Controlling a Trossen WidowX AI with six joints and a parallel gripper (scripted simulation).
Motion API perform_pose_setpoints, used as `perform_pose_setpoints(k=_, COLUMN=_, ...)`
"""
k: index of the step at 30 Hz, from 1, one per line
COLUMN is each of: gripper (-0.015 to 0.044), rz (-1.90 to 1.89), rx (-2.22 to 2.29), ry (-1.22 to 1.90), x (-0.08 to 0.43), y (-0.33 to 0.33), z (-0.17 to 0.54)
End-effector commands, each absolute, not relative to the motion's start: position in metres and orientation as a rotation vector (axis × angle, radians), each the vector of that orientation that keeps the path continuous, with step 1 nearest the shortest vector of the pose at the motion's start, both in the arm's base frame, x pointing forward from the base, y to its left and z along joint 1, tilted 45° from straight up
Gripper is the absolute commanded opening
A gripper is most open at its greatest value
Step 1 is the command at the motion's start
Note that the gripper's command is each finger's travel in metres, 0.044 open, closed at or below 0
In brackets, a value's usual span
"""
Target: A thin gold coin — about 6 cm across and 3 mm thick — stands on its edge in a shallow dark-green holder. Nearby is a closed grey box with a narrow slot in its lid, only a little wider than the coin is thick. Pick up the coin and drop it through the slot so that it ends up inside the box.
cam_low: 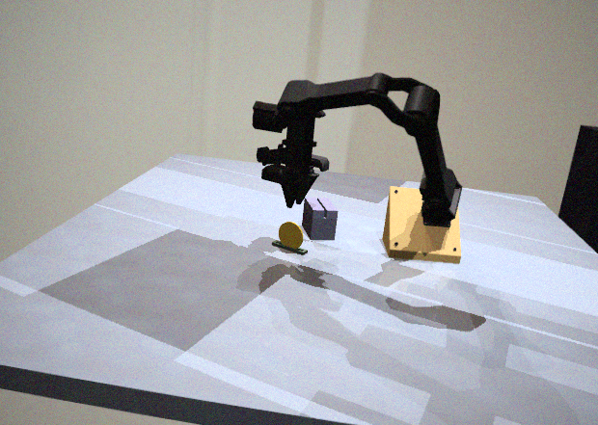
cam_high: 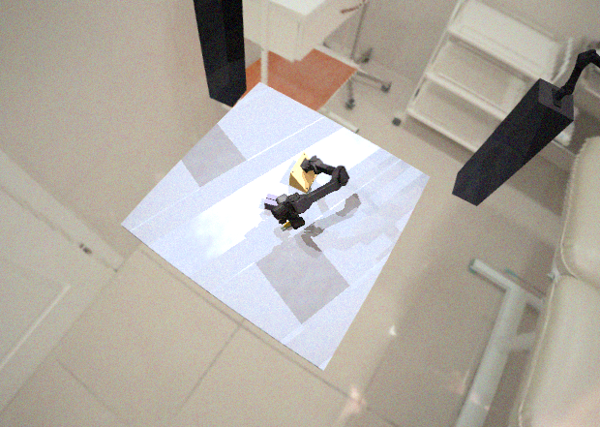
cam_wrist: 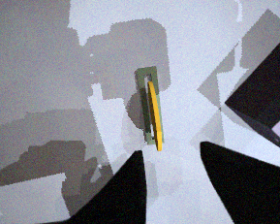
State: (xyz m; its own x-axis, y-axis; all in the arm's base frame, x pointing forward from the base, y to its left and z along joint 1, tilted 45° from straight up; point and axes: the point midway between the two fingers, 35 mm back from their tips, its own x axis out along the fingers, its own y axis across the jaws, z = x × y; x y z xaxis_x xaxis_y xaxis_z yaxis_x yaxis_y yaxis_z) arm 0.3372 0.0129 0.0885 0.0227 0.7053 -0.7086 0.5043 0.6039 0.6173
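The gold coin (cam_low: 290,235) (cam_wrist: 156,115) stands on its edge in the dark-green holder (cam_low: 302,252) (cam_wrist: 140,77). It looks slightly tilted relative to the holder in the wrist view. My gripper (cam_low: 294,204) (cam_wrist: 171,153) points down above the coin, partly open, with nothing between the fingers. In the wrist view, the coin and holder lie ahead of the fingertips, nearer the left finger. The closed grey box (cam_high: 270,199) (cam_low: 319,225) (cam_wrist: 262,86) stands close by the holder, with the narrow slot in its lid visible in the exterior view. The arm hides part of the holder in the top view.
The arm's yellow base block (cam_high: 299,178) (cam_low: 398,222) stands on the table (cam_high: 208,276) (cam_low: 87,332), to the right of the box in the exterior view. Two black pillars (cam_high: 221,39) (cam_high: 514,145) stand beyond the table's edges. Shadows lie around the holder.
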Motion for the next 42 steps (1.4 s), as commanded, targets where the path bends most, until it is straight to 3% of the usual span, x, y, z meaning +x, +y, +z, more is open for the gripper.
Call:
perform_pose_setpoints(k=1, gripper=0.0161, rz=0.210, rx=1.033, ry=1.626, x=0.337, y=0.019, z=0.083)
perform_pose_setpoints(k=42, gripper=0.0161, rz=0.211, rx=1.034, ry=1.626, x=0.341, y=0.068, z=0.035)
